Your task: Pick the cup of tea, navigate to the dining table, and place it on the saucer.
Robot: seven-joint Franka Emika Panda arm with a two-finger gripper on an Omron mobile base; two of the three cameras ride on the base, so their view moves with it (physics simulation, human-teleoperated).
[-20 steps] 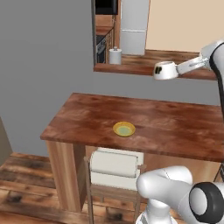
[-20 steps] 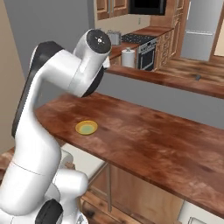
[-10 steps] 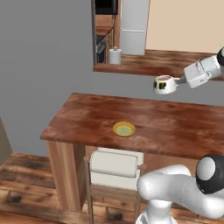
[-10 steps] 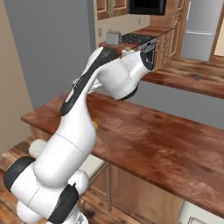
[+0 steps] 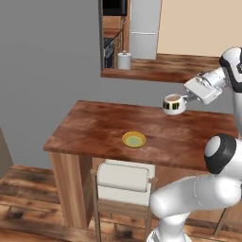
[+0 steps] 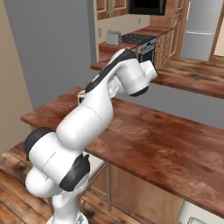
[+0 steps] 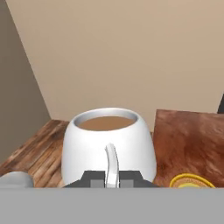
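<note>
The white cup of tea (image 5: 173, 104) with its dark-and-yellow pattern hangs upright in the air high up by the near edge of the dining table (image 5: 94, 127). My gripper (image 5: 186, 98) is shut on its handle from the right. In the hand view the cup (image 7: 109, 144) is close up with brown tea inside, and the gripper (image 7: 111, 178) pinches the handle between its fingertips (image 7: 92, 177). The yellow saucer (image 5: 134, 139) lies empty on the table, lower left of the cup; its rim (image 7: 192, 180) shows at the lower right of the hand view. The arm hides most of the cup (image 6: 80, 97) in the right base view.
A chair with a pale cushion (image 5: 124, 177) is tucked under the table's near side. Behind the table, a wooden counter ledge (image 5: 151, 73) carries a white canister (image 5: 124, 60). The grey wall stands to the left.
The arm has brought the cup down and slightly left, still well above table height. The table and the saucer stay where they were.
</note>
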